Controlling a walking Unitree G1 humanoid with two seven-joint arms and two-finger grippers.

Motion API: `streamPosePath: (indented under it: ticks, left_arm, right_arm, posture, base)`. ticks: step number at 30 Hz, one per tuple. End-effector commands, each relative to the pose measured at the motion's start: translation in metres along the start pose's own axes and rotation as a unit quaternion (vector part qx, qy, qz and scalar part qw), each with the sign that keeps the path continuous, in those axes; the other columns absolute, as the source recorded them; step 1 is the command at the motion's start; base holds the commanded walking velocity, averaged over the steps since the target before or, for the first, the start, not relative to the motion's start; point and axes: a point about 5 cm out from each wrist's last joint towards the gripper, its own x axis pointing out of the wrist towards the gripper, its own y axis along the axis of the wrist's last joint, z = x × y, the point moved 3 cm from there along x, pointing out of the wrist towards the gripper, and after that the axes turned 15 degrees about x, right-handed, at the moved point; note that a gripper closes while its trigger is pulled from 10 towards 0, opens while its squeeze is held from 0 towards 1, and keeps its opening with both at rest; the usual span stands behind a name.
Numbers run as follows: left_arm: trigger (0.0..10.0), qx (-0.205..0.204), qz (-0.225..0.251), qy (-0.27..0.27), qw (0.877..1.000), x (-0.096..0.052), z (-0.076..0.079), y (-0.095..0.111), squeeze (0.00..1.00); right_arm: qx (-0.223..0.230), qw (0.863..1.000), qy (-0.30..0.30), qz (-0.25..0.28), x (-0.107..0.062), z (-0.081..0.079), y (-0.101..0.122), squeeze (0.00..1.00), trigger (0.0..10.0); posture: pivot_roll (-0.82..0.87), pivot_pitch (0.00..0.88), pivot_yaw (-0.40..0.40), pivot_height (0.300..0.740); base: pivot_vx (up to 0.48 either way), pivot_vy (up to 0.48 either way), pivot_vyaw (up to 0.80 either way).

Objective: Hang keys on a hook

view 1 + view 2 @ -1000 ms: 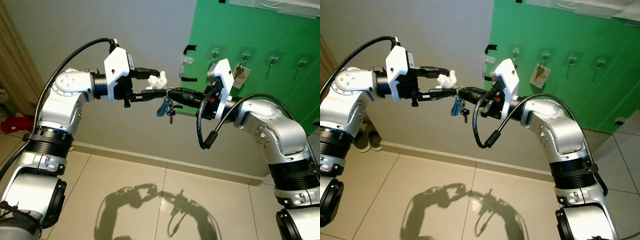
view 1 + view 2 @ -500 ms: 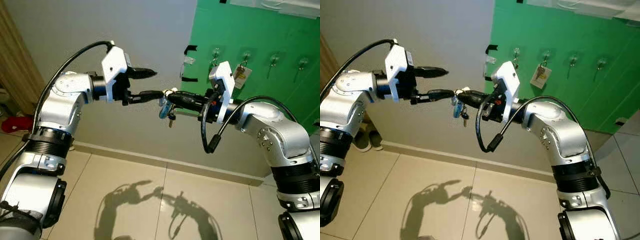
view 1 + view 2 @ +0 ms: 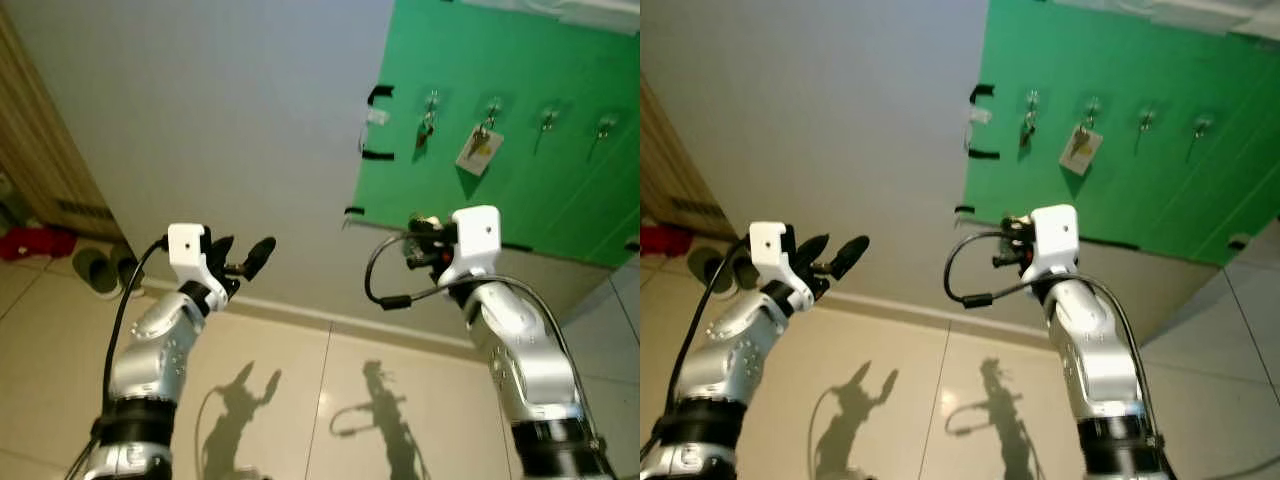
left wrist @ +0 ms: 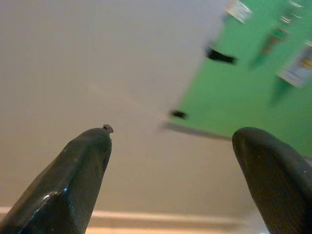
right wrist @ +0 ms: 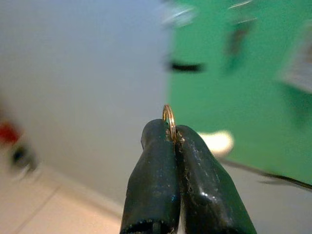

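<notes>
The right gripper (image 5: 173, 141) is reaching forward at chest height, its glossy black fingers pinching a thin gold key ring (image 5: 168, 117) that is poking up between their tips. The left gripper (image 3: 245, 260) is hovering low, fingers spread apart. Small hooks (image 3: 547, 117) are lining a smooth green wall panel (image 3: 520, 200) ahead, one carrying a tag (image 3: 478, 147).

A thin gold key ring (image 5: 168, 117) pokes up between pinched black fingers (image 5: 153, 180).
</notes>
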Motion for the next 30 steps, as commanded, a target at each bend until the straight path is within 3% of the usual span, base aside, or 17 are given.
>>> streamPosePath:
  ticks: [1, 2, 3, 4, 5, 7, 10, 15, 20, 30]
  left_arm:
    - [10.0, 0.044, -0.015, 0.023, 0.999, -0.005, 0.013, -0.011, 1.00]
    - [10.0, 0.044, -0.015, 0.023, 0.999, -0.005, 0.013, -0.011, 1.00]
    - [10.0, 0.046, -0.006, 0.026, 0.999, -0.015, 0.021, -0.015, 0.00]
    - [10.0, 0.046, -0.006, 0.026, 0.999, -0.015, 0.021, -0.015, 0.00]
    - [10.0, 0.103, 0.004, 0.029, 0.994, -0.026, 0.025, -0.013, 0.00]
    - [10.0, 0.123, 0.005, 0.030, 0.992, -0.028, 0.025, -0.013, 0.00]
    - [10.0, 0.130, 0.015, 0.044, 0.990, -0.011, 0.022, -0.004, 0.00]
    - [10.0, 0.101, 0.030, 0.025, 0.994, 0.000, 0.028, 0.006, 0.00]
    - [10.0, 0.082, 0.008, 0.051, 0.995, 0.003, 0.019, -0.005, 0.00]
    - [10.0, 0.063, -0.003, 0.086, 0.994, 0.007, 0.009, -0.007, 0.00]
  right_arm:
    - [-0.018, 0.995, -0.063, 0.071, -0.016, 0.017, 0.009, 0.00, 0.0]
    - [-0.018, 0.995, -0.063, 0.071, -0.016, 0.017, 0.009, 0.00, 0.0]
    - [-0.047, 0.990, -0.090, 0.099, -0.028, 0.024, 0.009, 0.00, 0.0]
    - [-0.047, 0.990, -0.090, 0.099, -0.028, 0.024, 0.009, 0.00, 0.0]
    - [-0.068, 0.984, -0.114, 0.118, -0.039, 0.029, 0.010, 0.00, 0.0]
    - [-0.063, 0.983, -0.125, 0.121, -0.043, 0.032, 0.009, 0.00, 0.0]
    - [-0.066, 0.980, -0.140, 0.126, -0.041, 0.038, 0.009, 0.00, 0.0]
    - [-0.064, 0.982, -0.131, 0.121, -0.027, 0.034, 0.009, 0.00, 0.0]
    - [-0.043, 0.988, -0.122, 0.079, -0.022, 0.031, -0.010, 0.00, 0.0]
    - [-0.043, 0.988, -0.126, 0.078, -0.015, 0.035, -0.011, 0.00, 0.0]
  posture:
    - [-0.01, 0.000, -0.006, 0.740]
    - [-0.01, 0.000, -0.006, 0.740]
    - [-0.01, 0.000, -0.003, 0.740]
    - [-0.01, 0.000, -0.003, 0.740]
    - [-0.01, 0.000, 0.002, 0.740]
    - [-0.01, 0.000, 0.007, 0.740]
    - [-0.02, 0.000, 0.013, 0.740]
    - [-0.03, 0.000, 0.039, 0.740]
    - [-0.04, 0.000, 0.054, 0.740]
    - [-0.04, 0.000, 0.054, 0.740]
  base:
    - [0.000, 0.000, 0.00]
    - [0.000, 0.000, 0.00]
    - [0.000, 0.000, 0.00]
    - [0.000, 0.000, 0.00]
    - [0.000, 0.000, 0.00]
    - [0.000, 0.000, 0.00]
    - [0.000, 0.000, 0.00]
    - [0.000, 0.000, 0.00]
    - [0.420, 0.000, 0.00]
    - [0.433, 0.000, 0.00]
